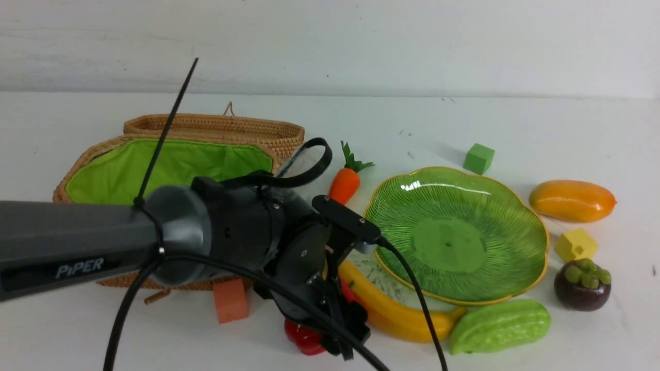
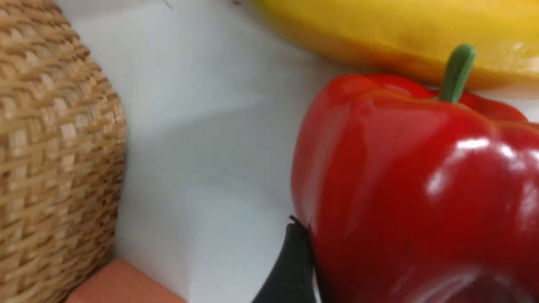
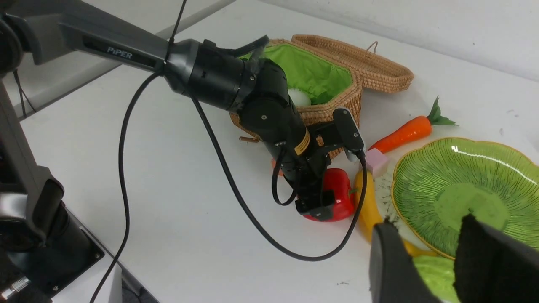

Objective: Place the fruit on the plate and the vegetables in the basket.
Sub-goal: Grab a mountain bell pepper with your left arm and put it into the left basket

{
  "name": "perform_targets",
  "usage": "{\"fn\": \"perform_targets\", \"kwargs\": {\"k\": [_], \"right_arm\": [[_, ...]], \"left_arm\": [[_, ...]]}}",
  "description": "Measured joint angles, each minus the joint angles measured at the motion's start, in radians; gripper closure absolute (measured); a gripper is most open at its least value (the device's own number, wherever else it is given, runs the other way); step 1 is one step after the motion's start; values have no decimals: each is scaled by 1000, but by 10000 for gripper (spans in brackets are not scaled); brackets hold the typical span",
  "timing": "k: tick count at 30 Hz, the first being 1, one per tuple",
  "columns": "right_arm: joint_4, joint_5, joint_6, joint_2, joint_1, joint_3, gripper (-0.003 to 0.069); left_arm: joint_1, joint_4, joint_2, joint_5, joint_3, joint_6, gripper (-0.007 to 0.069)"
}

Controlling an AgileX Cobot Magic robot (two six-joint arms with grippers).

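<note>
Glossy red bell pepper (image 2: pixel 404 189) on table (image 3: pixel 202 202), left gripper (image 3: pixel 316 206) at it; one finger touches, grip unclear. Right gripper (image 3: pixel 425 225) spread, empty. Right wrist view shows white radish (image 3: pixel 298 97) in lined wicker basket (image 3: pixel 351 101); front view hides it.

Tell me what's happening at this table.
The left gripper is down at the red bell pepper, its jaws open around it; whether it has a grip isn't clear. The right gripper is open and holds nothing. A white vegetable is in the basket; the carrot and gourd aren't. The plate is empty.
</note>
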Motion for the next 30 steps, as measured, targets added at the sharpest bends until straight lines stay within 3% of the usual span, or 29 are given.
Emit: {"fn": "perform_targets", "kwargs": {"k": [6,18,22,25,30], "right_arm": [[1,0,0,0,0,0,424],[15,0,0,0,0,0,424],[18,0,3,0,0,0,423],[18,0,26,0,0,0,423],[19,-17,45,15,0,0,422]], "left_arm": [[0,11,23,12,0,0,68],[0,15,-72,73,0,0,71],[-1,14,-161,175,0,1,71],[-2,16,-239,249,0,36,71],[13,88,-415,279,0,230,71]]}}
